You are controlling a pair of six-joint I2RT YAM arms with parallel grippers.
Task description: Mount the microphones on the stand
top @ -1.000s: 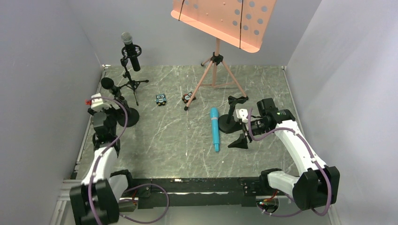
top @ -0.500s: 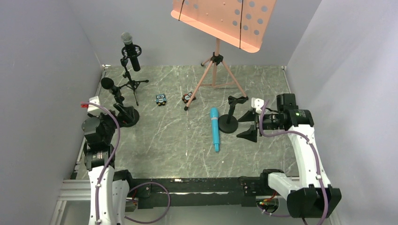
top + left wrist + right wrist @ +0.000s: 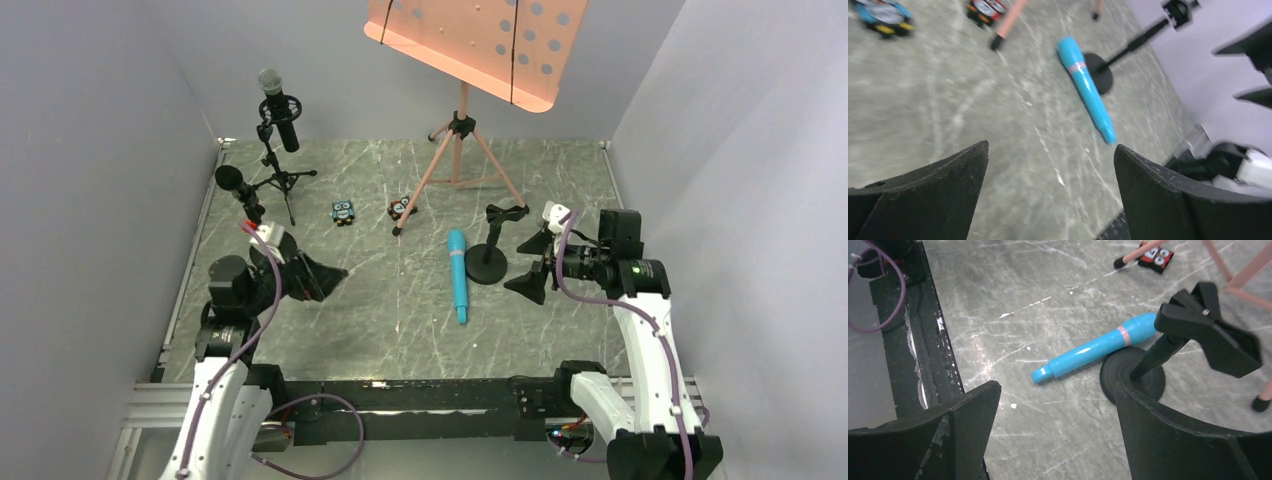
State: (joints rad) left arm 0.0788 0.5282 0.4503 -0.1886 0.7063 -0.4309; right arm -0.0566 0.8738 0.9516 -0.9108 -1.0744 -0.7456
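The turquoise microphone (image 3: 458,275) is lying flat on the counter (image 3: 380,300) near the middle, its head just beside the round base of the small stand (image 3: 487,262). The left end effector (image 3: 318,279) is hovering at the near left, jaws wide and holding nothing. The right end effector (image 3: 530,266) is hovering just right of the small stand, also wide and holding nothing. The silver-headed black microphone (image 3: 277,103) is sitting in the tripod stand (image 3: 283,182) at the far left, and the other black microphone (image 3: 238,188) is standing tilted near it.
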